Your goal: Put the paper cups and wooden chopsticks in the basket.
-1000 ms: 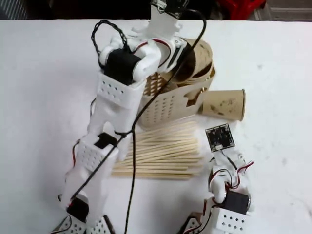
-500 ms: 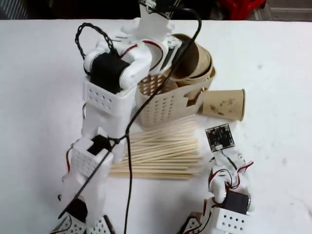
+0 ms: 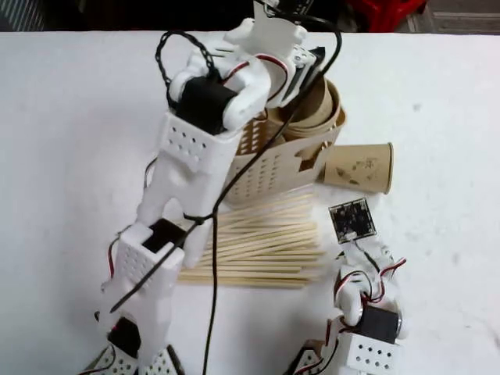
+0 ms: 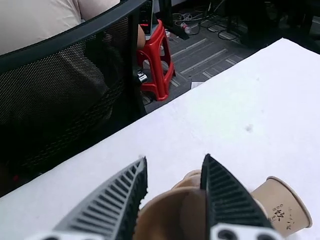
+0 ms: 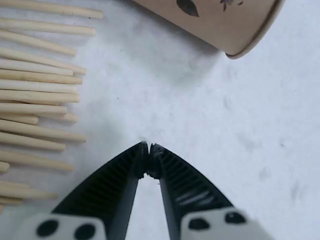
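Left arm swinging back right from half a second ago; left gripper [image 4: 172,200] is hanging released over stacked paper cups [image 3: 312,101] in basket [image 3: 269,176]. Lying paper cup [image 3: 359,166], axis left-right, is resting just beyond clenched right gripper [image 5: 148,161], the nearer one; wooden chopsticks [image 3: 258,242] lying to its left.

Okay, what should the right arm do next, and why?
Probably open the right gripper and ease it toward the loose paper cup: its jaws are shut over bare table, and that cup lies on its side outside the basket, close by.
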You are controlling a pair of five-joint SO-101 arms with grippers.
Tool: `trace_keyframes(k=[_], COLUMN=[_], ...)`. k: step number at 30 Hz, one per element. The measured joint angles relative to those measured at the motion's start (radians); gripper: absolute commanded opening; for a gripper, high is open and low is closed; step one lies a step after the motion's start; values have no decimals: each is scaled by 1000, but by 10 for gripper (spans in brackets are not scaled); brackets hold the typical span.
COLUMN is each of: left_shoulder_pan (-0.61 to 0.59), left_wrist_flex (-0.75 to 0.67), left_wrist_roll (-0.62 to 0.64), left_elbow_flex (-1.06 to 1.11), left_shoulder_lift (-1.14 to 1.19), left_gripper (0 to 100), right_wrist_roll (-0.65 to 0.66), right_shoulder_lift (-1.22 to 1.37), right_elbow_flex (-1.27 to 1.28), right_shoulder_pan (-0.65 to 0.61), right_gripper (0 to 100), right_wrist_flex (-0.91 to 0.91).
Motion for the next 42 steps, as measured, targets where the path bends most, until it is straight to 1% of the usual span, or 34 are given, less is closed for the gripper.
trace_keyframes(k=[7, 10, 14, 17, 21, 25, 27, 29, 34, 37, 42], left_shoulder_pan=[17, 17, 17, 15, 15, 15, 15, 2, -31, -29, -28], left_wrist_flex=[-25, -20, -20, -5, 94, 239, 322, 342, 344, 315, 279], left_wrist_roll=[0, -44, -75, -81, -83, -83, -83, -83, -83, -83, -78], left_elbow_flex=[157, 209, 218, 170, 29, -112, -137, -97, 92, 195, 212], left_shoulder_lift=[0, 3, 3, 5, 5, 3, 3, 3, 3, 25, 34], left_gripper=[187, 187, 187, 187, 187, 187, 187, 187, 187, 187, 187], right_wrist_roll=[0, 0, 0, 0, 2, 2, 2, 2, 2, 2, 2], right_shoulder_lift=[0, 0, 0, 0, 0, 0, 0, 0, 0, 0, 0], right_elbow_flex=[0, 0, 0, 0, 0, 0, 0, 0, 0, 0, 0], right_shoulder_pan=[0, 0, 0, 0, 0, 0, 0, 0, 0, 0, 0], right_gripper=[17, 17, 17, 17, 17, 17, 17, 17, 17, 17, 17], right_wrist_flex=[0, 0, 0, 0, 0, 0, 0, 0, 0, 0, 0])
